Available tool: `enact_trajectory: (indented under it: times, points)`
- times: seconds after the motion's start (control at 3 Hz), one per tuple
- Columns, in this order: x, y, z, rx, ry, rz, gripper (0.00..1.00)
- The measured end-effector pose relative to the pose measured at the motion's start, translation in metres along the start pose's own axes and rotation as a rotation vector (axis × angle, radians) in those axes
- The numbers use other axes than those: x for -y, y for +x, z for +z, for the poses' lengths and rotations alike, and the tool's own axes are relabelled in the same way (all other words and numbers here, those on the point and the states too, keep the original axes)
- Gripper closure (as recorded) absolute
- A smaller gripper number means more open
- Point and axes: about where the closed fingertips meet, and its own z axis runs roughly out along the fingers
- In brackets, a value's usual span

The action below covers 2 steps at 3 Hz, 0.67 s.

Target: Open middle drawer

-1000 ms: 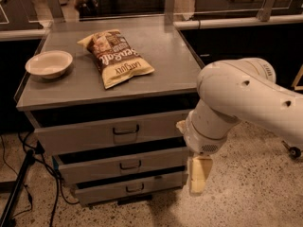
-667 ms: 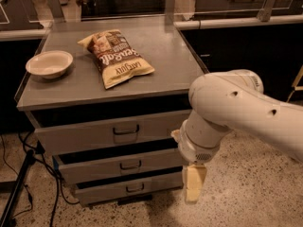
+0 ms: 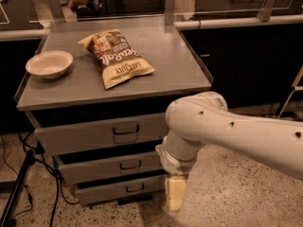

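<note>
middle drawer (image 3: 113, 167), gripper (image 3: 174, 198) low beside it

Grey middle drawer (image 3: 94, 167) (dark centre handle (image 3: 130, 165)), claw (image 3: 174, 196) below its right end

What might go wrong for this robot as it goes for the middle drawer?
1. The gripper hangs low by the right side of the cabinet, level with the bottom drawer. It might catch that handle instead of the one on the middle drawer.
2. The bulky arm sits close to the drawer fronts and may bump them, possibly jolting the bowl and chip bag on top.
</note>
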Motion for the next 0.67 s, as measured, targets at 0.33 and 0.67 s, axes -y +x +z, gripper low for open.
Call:
enact_trajectory:
  times: [0.33, 0.67]
  points:
    - [-0.006, -0.003, 0.019, 0.015, -0.010, 0.034, 0.00]
    - [0.000, -0.014, 0.055, 0.057, -0.015, 0.075, 0.00]
